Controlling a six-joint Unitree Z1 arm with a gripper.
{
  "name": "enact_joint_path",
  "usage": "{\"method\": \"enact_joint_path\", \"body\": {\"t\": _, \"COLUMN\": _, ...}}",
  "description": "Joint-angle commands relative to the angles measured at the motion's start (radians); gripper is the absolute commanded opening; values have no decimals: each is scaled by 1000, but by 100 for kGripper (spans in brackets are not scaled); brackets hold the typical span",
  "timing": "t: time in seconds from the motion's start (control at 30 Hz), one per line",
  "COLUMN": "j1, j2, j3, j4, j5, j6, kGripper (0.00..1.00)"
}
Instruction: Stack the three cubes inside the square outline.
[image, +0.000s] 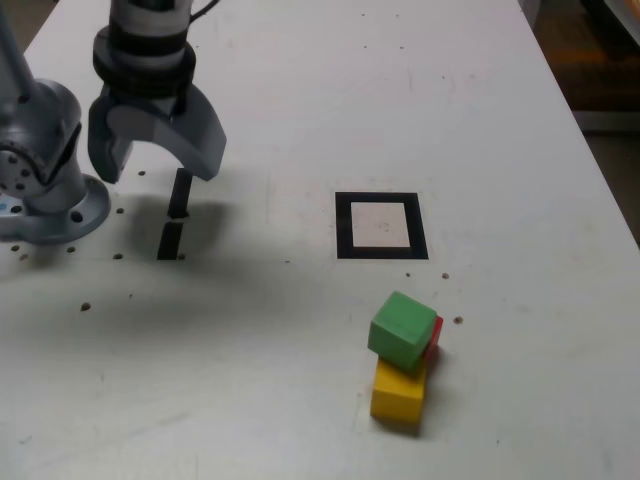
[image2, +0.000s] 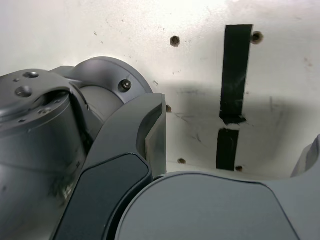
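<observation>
Starting at the exterior view's left, your gripper (image: 155, 160) hangs just above the bench (image: 300, 90) beside the arm's base (image: 45, 200), its two fingers (image: 200, 140) spread wide with nothing between them. In the wrist view the gripper (image2: 235, 160) looks down on the two short black strips (image2: 232, 95), which lie end to end on the bench under it; these are not your target.

Moving right, the square outline (image: 381, 226) sits flat near the middle of the bench, its pale centre bare. No cube is in it yet.

Further right and nearer the front edge of the bench, well apart from the gripper, the three cubes are bunched in a loose heap. The yellow cube (image: 397, 393) lies flat on the bench. The green cube (image: 402, 330) is tilted, leaning on top of it. The red cube (image: 433, 338) is mostly hidden behind the green one, with only a sliver showing.

Judging by their look, you are handling small, stiff, light blocks with smooth faces: they should take a firm pinch without harm, but they may skid or topple if nudged. Take the green cube first, on two opposite flat side faces, turning the fingers to match its skew. A corner-to-corner hold would likely let it twist out.
</observation>
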Motion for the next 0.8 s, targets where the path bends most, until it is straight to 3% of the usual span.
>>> {"method": "enact_joint_path", "body": {"t": 0.0, "j1": 1, "j2": -16, "j3": -48, "j4": 49, "j5": 4, "j6": 1, "kGripper": 100}}
{"method": "enact_joint_path", "body": {"t": 0.2, "j1": -40, "j2": -43, "j3": -284, "j4": 238, "j5": 21, "j6": -19, "kGripper": 99}}
{"method": "enact_joint_path", "body": {"t": 0.53, "j1": -215, "j2": 36, "j3": -615, "j4": 386, "j5": 26, "j6": -95, "kGripper": 98}}
{"method": "enact_joint_path", "body": {"t": 0.77, "j1": -356, "j2": 181, "j3": -882, "j4": 419, "j5": 8, "j6": -156, "kGripper": 97}}
